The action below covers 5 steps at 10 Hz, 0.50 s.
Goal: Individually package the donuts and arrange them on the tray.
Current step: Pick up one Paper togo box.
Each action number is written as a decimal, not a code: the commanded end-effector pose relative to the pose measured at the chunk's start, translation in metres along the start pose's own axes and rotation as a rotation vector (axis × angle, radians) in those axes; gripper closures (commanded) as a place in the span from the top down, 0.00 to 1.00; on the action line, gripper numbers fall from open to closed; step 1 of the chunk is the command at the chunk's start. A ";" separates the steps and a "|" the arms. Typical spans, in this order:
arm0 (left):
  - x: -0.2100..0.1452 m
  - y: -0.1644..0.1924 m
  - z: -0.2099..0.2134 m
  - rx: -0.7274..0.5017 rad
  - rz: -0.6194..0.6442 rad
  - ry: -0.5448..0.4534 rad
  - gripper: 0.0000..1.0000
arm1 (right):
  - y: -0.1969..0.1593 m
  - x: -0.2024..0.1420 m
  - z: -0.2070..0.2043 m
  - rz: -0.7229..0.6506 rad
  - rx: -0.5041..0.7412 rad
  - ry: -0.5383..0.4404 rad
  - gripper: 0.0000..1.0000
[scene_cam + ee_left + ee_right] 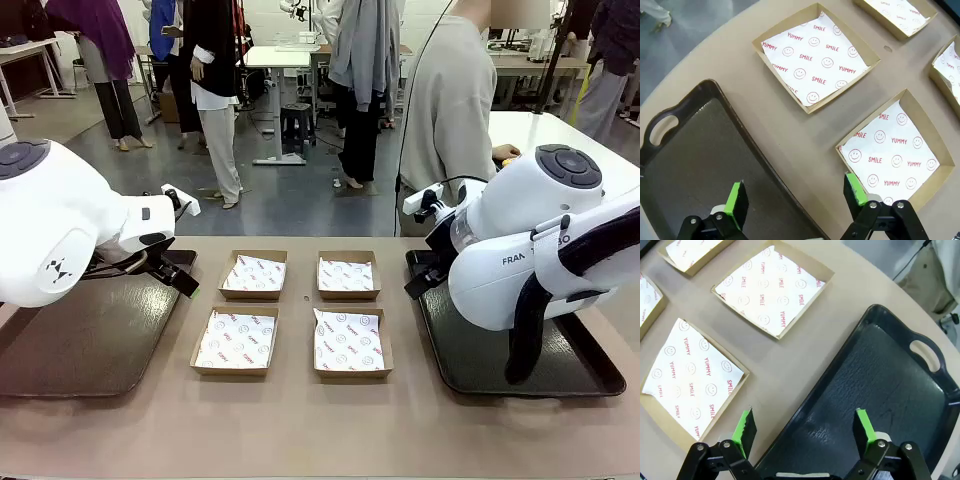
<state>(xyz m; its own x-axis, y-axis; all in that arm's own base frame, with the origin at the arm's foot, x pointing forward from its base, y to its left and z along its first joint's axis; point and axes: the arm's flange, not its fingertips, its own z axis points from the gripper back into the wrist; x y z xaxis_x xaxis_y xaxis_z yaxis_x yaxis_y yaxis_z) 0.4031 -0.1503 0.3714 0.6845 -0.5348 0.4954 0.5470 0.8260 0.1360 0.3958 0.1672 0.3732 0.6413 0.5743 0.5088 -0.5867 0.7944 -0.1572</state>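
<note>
The donuts are out of view. Two dark trays lie on the table, one at the left (80, 340) and one at the right (475, 370). My left gripper (178, 275) hangs open over the left tray's (700, 150) inner edge, its green pads (736, 199) holding nothing. Above the right tray's (880, 380) inner edge my right gripper (425, 275) is also open and empty, its pads (863, 426) wide apart. Between the trays stand several shallow cardboard boxes lined with printed paper, all without contents, such as the near left one (236, 341) and the far right one (348, 275).
A person (450, 100) stands at the table's far side, behind the right tray. In the left wrist view, two boxes (815, 55) (895, 150) lie just past the fingers; in the right wrist view, two (772, 290) (690, 375) lie left of the tray. Bare tabletop (300, 430) runs along the front.
</note>
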 end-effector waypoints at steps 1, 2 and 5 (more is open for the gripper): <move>0.000 0.000 0.000 0.000 0.000 0.000 1.00 | 0.000 0.000 0.000 0.000 0.000 0.000 1.00; 0.000 0.000 0.000 0.000 0.000 0.000 1.00 | 0.000 0.000 0.000 0.000 0.000 0.000 1.00; 0.000 0.000 0.000 0.000 0.000 0.000 1.00 | 0.000 0.000 0.000 0.000 0.000 0.000 1.00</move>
<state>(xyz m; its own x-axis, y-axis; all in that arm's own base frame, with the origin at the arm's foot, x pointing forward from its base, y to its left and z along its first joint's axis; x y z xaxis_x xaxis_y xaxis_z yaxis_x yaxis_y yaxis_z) 0.4031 -0.1504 0.3714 0.6844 -0.5349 0.4954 0.5471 0.8259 0.1359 0.3958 0.1671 0.3732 0.6413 0.5744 0.5087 -0.5866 0.7944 -0.1574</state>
